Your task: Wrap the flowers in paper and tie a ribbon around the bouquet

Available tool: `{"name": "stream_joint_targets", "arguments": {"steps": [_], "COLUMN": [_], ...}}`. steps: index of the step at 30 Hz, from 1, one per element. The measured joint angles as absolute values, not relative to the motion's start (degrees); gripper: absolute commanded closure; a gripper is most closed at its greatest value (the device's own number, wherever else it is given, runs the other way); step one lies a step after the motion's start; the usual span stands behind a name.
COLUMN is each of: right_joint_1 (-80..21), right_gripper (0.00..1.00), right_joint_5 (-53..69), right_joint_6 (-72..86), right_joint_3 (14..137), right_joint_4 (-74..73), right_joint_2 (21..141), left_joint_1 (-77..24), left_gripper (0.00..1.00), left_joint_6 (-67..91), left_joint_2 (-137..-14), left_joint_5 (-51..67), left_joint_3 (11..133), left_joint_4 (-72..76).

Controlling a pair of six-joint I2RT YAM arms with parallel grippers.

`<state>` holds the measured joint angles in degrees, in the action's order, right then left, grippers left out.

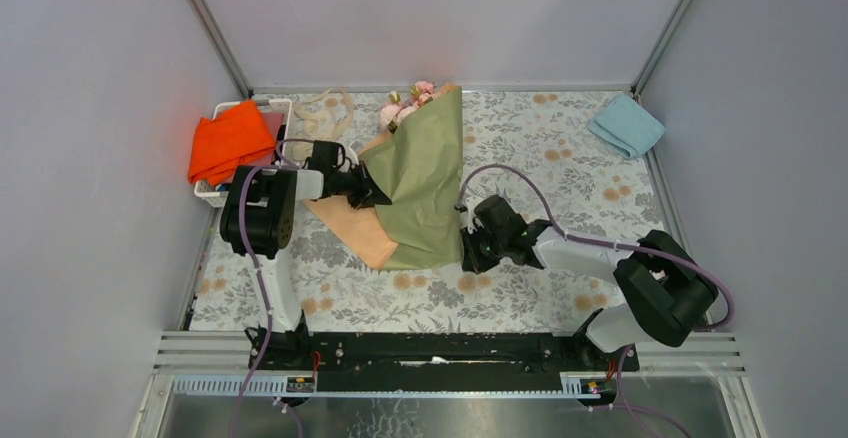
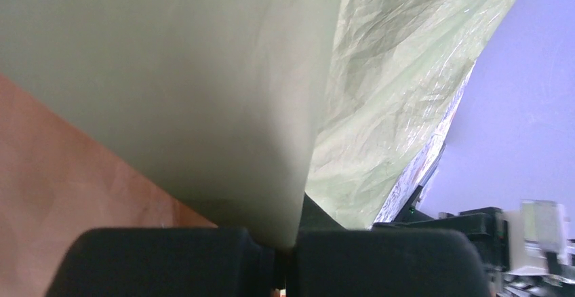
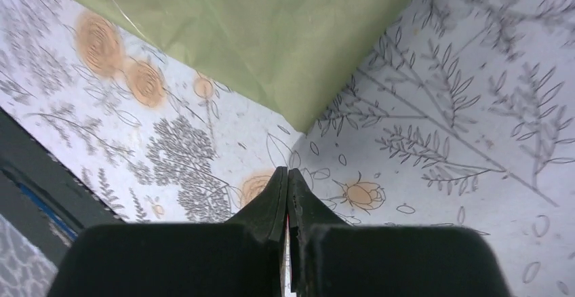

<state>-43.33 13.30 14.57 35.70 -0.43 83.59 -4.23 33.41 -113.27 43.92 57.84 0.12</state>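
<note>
At mid-table, your left gripper (image 1: 376,196) pinched the paper (image 1: 420,183) by its edge.
The sheet looked light, floppy and crease-prone over the flowers (image 1: 410,103). Your right gripper (image 1: 470,251) sat closed and empty beside its near corner, probably the best hold.

Passage between bouquet (image 1: 420,173) and blue cloth (image 1: 626,125); basket (image 1: 208,194), orange cloth (image 1: 230,141) block left side.

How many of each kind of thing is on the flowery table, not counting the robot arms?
Cloths: 2 (orange cloth, light blue cloth)
Sheets of paper: 1
Bunches of flowers: 1
Long ribbon: 1
White basket: 1
Total: 6
</note>
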Motion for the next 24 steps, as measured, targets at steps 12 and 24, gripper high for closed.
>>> {"name": "stream_joint_targets", "arguments": {"steps": [12, 24], "right_joint_1": [-33.50, -23.79], "right_gripper": [0.97, 0.97], "right_joint_5": [17.63, 12.23], "right_joint_6": [13.26, 17.34], "right_joint_3": [65.54, 70.43], "right_joint_4": [2.66, 3.49], "right_joint_2": [102.48, 115.59], "left_joint_1": [-4.54, -4.84], "left_gripper": [1.00, 1.00], "left_joint_6": [32.14, 30.09], "left_joint_2": [-112.86, -112.64], "left_joint_5": [43.31, 42.63], "left_joint_3": [57.82, 58.26], "left_joint_4": [-0.14, -1.13]}}
